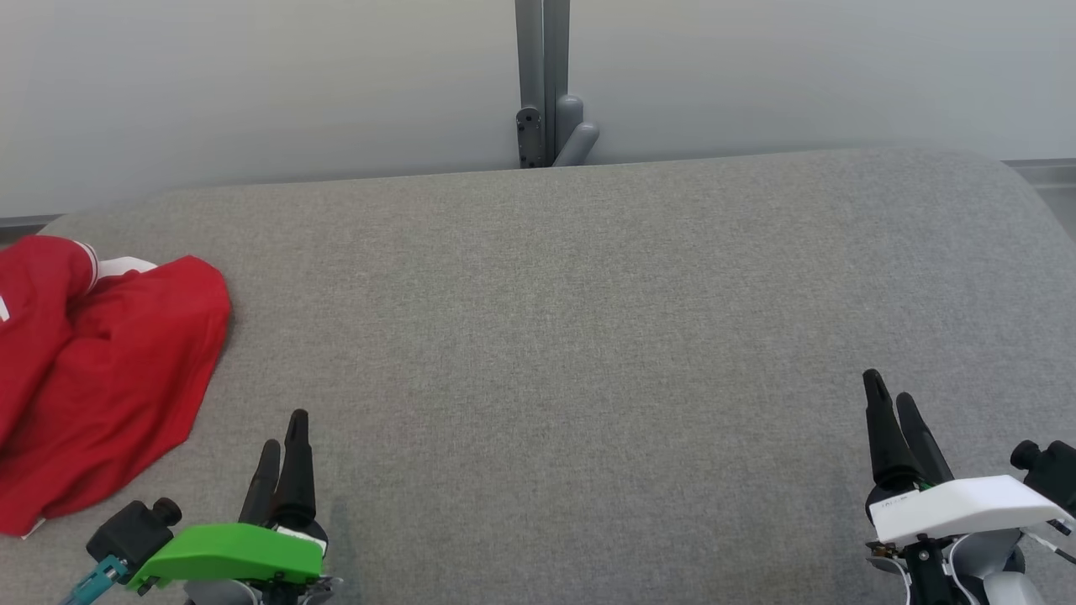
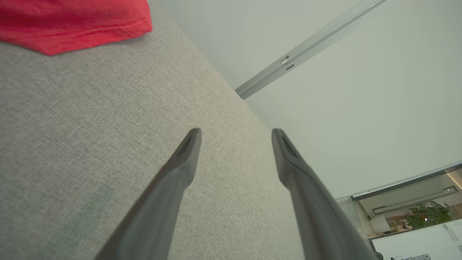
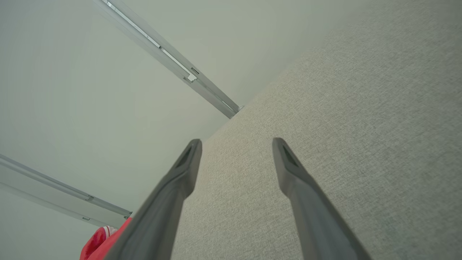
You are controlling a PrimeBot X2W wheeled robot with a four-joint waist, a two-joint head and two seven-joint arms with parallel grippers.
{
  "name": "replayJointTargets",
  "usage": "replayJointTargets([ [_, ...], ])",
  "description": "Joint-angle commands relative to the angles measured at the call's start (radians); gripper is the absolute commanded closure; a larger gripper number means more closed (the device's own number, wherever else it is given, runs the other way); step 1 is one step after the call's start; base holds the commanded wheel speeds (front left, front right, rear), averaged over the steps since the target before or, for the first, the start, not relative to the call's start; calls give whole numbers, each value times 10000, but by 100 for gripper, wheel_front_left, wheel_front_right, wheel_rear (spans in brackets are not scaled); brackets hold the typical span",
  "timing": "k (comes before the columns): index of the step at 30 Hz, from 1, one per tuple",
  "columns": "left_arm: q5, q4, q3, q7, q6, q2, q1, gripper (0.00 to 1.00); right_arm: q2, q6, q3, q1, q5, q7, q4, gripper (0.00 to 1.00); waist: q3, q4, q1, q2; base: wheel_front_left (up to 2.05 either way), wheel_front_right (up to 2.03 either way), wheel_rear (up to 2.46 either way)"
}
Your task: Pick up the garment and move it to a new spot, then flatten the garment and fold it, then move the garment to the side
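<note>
1. The left gripper (image 1: 284, 430) is standing wide open at the near left. Its two dark fingers (image 2: 180, 173) are spreading well apart, with grey fabric showing between them. It is holding nothing.
2. The right gripper (image 1: 889, 387) is standing wide open at the near right. Its jaws are spreading just as far apart, and it is holding nothing.
3. Both grippers are pointing toward the far side, over the grey fabric surface (image 1: 588, 336). The fingertips are not touching that surface.
4. A green cover (image 1: 231, 555) is sitting on the left wrist, and a white cover (image 1: 958, 504) is sitting on the right wrist.
5. The garment (image 1: 109, 370), red with a white trim (image 1: 118, 267) at its far end, is lying crumpled on the surface at the left edge. Part of it is running out of the head view on the left.
6. The garment is lying to the left of the left gripper, near it but apart from it. In the left wrist view its stitched hem is showing at the top left corner, beyond the fingertips.
7. The garment is lying well apart from the right gripper, across the width of the surface.
8. A pale wall (image 1: 252, 84) is rising behind the far edge of the surface, and a grey metal post (image 1: 542, 84) is standing against it near the middle.
</note>
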Motion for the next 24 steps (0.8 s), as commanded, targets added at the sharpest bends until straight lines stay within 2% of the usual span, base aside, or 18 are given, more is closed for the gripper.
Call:
replayJointTargets([
  [1,470,-76,-66,-112,2,51,-97,0,-59,2,20,15,-451,-129,-195,0,18,0,0,36,0,0,0],
  [24,3994,-70,-382,-827,-72,58,120,0,-82,4,90,251,-3423,-846,-518,0,108,-26,0,56,0,0,0],
])
